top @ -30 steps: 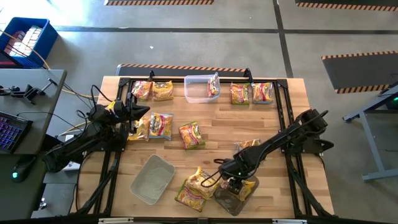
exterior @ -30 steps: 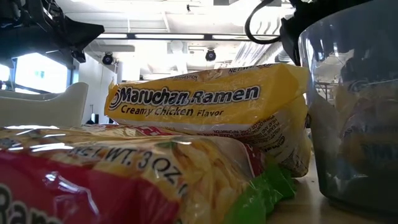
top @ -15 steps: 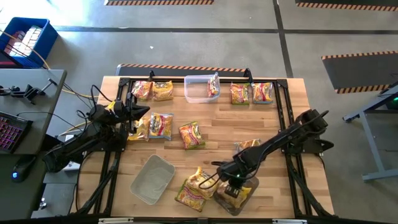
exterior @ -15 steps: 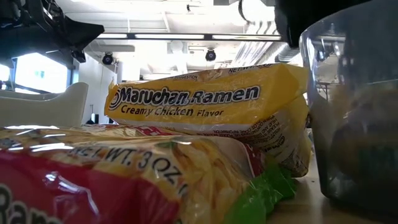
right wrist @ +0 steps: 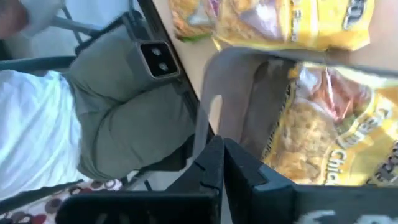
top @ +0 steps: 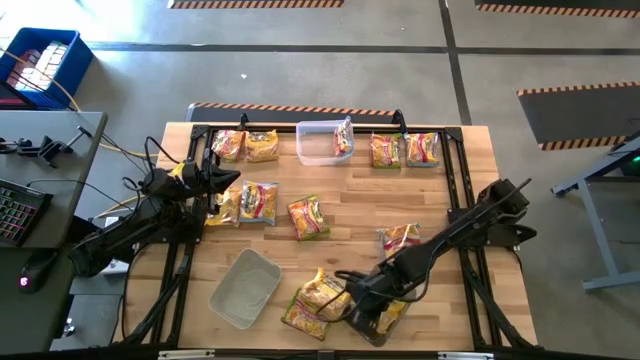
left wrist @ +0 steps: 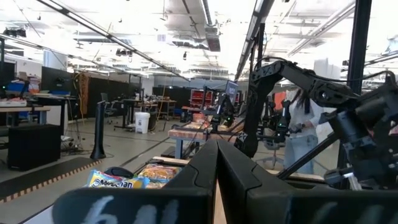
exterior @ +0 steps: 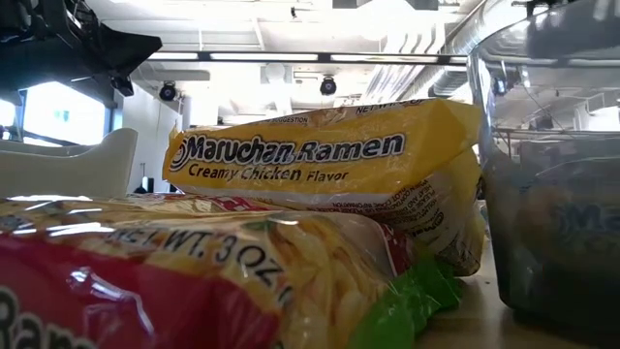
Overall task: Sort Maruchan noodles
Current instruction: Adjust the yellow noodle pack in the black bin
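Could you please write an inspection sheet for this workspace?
Surface: wooden table, black frame.
Job's things: noodle packets scattered; one in the near tub, one in the far tub.
Clutter: empty tub.
Grippers: right gripper shut, at the near tub; left gripper shut, waiting at the left edge.
Cables: on both arms.
Surroundings: desk, blue crate, a seated person.

Packets (top: pixel 398 150) along table's (top: pixel 440 210) far edge, tub (top: pixel 322 143) between them
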